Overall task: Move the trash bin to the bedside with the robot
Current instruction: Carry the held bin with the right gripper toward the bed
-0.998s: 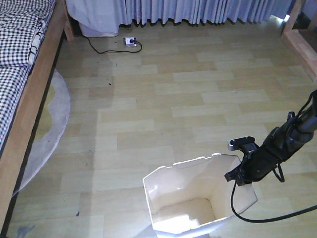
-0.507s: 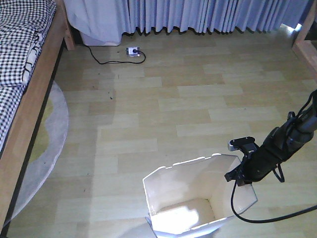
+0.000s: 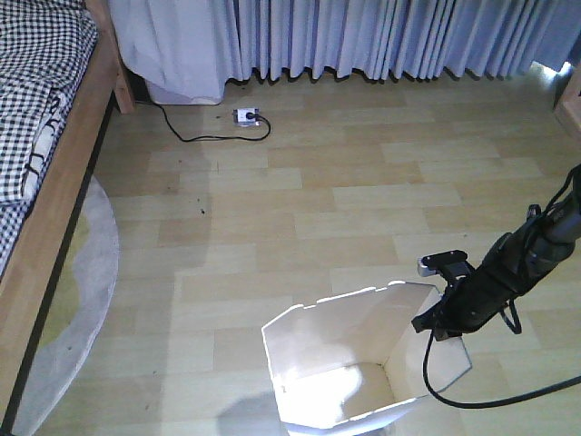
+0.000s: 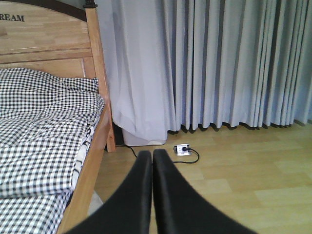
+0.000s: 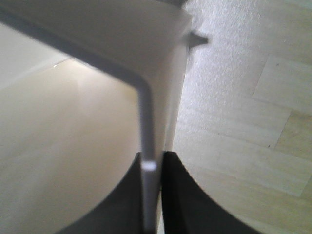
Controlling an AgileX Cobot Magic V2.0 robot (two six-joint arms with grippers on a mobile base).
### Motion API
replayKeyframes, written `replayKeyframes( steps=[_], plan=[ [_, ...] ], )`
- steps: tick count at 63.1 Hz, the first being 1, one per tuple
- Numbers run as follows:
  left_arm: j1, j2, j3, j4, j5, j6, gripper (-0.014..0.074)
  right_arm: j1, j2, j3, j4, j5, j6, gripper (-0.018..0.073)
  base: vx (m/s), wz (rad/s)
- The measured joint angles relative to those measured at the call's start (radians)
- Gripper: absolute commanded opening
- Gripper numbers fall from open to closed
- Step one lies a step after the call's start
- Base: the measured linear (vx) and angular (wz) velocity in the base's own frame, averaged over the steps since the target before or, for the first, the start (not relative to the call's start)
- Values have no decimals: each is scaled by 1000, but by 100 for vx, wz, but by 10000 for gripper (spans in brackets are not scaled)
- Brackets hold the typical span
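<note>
Our right gripper (image 5: 151, 163) clenches the trash bin (image 3: 313, 350), left gripper (image 4: 152, 163) pinched empty; we have rolled farther along the bed (image 3: 65, 173).

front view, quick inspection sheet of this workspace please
surface: light wood-plank floor
job's things: white trash bin upright, apart from the bed with checkered cover at left
clutter: nothing seen
end effectors: right end effector shut on the bin's rim; left end effector shut, empty
cables: black cord runs to a power strip near the curtains; arm cable loops beside the bin
surroundings: curtains, pale round rug by the bed
</note>
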Motion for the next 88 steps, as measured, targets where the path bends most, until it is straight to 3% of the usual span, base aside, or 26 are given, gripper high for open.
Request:
replayKeyframes(
  steps=[88],
  plan=[
    [0, 0, 0, 0, 0, 0, -6, 0, 0, 0, 1, 1, 0, -6, 27, 6]
  ],
)
